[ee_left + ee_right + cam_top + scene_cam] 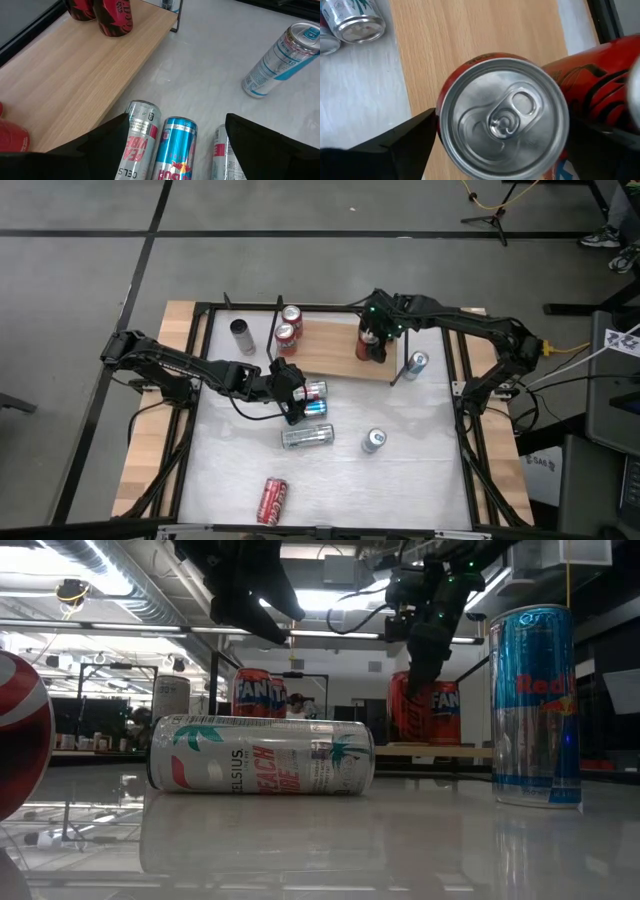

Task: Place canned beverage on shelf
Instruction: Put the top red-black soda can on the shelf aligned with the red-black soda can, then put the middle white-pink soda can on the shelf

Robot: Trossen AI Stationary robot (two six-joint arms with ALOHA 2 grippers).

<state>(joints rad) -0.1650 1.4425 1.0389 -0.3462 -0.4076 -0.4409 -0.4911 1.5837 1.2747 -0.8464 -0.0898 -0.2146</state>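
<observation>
The shelf (330,350) is a light wooden board at the back of the table. Two orange-red cans (288,325) stand at its left end. At its right end my right gripper (372,345) hangs over a red can (502,117) that stands upright on the shelf (445,40), beside another red can (600,65). The right gripper (502,125) is open, one finger on each side of the can. My left gripper (290,395) is open well above the table in front of the shelf. In its wrist view, a lying Celsius can (137,145) and a lying Red Bull can (172,150) show between its fingers.
A Celsius can (307,437) lies mid-table with an upright blue can (373,441) to its right. Another blue can (416,363) stands by the shelf's right bracket. A grey can (241,335) stands at back left. A red Coca-Cola can (272,500) lies near the front edge.
</observation>
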